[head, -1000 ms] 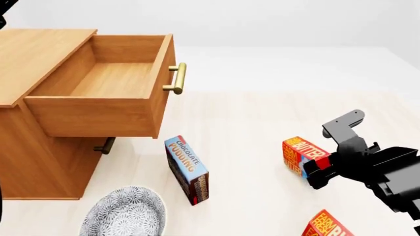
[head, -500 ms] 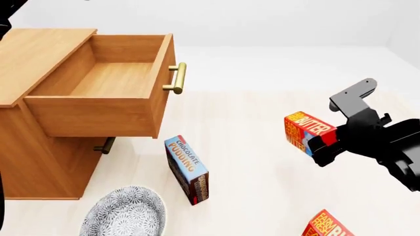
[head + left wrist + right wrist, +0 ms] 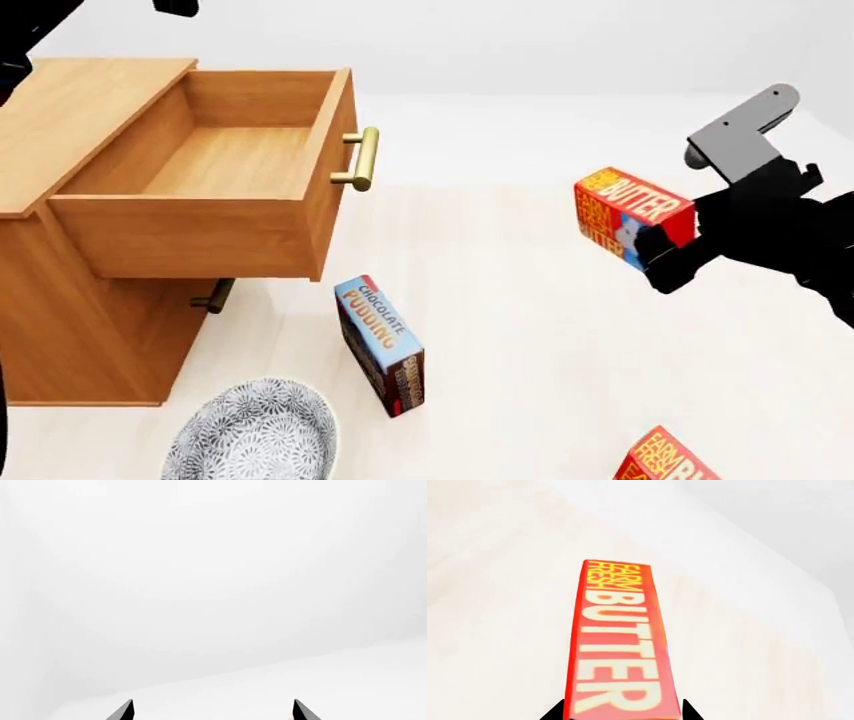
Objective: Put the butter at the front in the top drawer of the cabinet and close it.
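My right gripper [image 3: 657,250] is shut on the butter [image 3: 625,212], a red-orange carton with yellow lettering, and holds it in the air to the right of the cabinet [image 3: 74,120]. In the right wrist view the butter [image 3: 620,640] runs lengthwise out from between the fingers of the right gripper [image 3: 624,714]. The top drawer [image 3: 200,225] is pulled open with nothing inside, its brass handle [image 3: 360,160] facing right. My left gripper [image 3: 212,712] is open, its fingertips [image 3: 125,711] wide apart over blank white.
A second butter carton [image 3: 667,462] lies at the bottom right edge. A chocolate pudding box [image 3: 380,345] stands on the floor below the drawer. A patterned bowl [image 3: 254,435] sits beside the cabinet. The lower drawer handle [image 3: 214,296] shows under the open drawer.
My right gripper has lifted the butter off the floor, rising up and slightly right. The drawer, pudding box and bowl have not moved.
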Robot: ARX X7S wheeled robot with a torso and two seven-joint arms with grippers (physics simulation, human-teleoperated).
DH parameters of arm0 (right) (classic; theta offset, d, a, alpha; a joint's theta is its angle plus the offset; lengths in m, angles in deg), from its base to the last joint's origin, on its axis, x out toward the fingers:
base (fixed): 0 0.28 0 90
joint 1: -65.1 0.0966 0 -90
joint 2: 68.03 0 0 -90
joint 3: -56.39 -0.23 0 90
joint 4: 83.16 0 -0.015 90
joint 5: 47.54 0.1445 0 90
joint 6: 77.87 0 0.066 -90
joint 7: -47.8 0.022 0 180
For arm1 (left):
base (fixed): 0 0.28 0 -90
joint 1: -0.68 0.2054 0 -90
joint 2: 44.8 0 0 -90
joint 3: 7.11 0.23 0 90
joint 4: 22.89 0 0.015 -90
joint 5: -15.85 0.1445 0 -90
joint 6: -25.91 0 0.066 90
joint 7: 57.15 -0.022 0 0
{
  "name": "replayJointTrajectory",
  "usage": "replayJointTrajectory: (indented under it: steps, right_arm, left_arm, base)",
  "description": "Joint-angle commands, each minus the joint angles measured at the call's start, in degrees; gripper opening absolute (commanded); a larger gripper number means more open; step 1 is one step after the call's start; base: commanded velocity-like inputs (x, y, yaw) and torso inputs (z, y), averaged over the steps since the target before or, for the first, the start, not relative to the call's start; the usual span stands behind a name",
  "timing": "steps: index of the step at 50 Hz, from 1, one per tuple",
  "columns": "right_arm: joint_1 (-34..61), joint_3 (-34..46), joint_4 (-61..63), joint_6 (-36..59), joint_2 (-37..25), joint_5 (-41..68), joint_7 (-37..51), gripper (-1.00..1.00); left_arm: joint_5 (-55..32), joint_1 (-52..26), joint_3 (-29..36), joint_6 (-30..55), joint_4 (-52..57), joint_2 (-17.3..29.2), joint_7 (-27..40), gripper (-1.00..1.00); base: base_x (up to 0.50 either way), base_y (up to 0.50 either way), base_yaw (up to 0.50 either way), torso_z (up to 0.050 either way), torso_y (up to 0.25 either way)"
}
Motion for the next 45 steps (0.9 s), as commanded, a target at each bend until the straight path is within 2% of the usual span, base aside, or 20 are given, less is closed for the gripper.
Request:
replayJointTrajectory:
  steps: [1,13,24,31,45]
  right_arm:
    - [6.21,0.02,6.14,1.08,-1.52,-2.07,-1.19,-1.0]
    - [12.52,1.93,11.54,0.84,-2.98,-3.45,-3.22,-1.0]
    - [13.22,5.18,16.82,-8.42,-7.34,-7.15,-5.61,-1.0]
    - [11.11,5.63,18.76,-19.14,-10.53,-10.44,-5.39,-1.0]
    - [6.48,8.17,18.08,-39.65,-15.76,-18.62,-4.59,-1.0]
  left_arm:
    - [-0.71,2.42,1.45,-1.85,1.77,0.72,-2.58,1.0]
    - [-0.24,5.18,2.93,-5.94,1.24,0.8,-4.6,1.0]
    - [-1.27,9.54,4.49,-9.43,8.48,5.03,-9.47,1.0]
    - [-1.0,11.97,7.01,-13.0,13.64,8.24,-13.97,1.0]
    - [5.21,17.21,12.0,-29.84,15.38,14.48,-22.62,1.0]
  base:
    - [0.0,0.0,0.0,0.0,0.0]
    - [0.0,0.0,0.0,0.0,0.001]
    - [0.0,0.0,0.0,0.001,0.001]
    - [0.0,0.0,0.0,0.0,0.001]
    - [0.0,0.0,0.0,0.0,0.001]
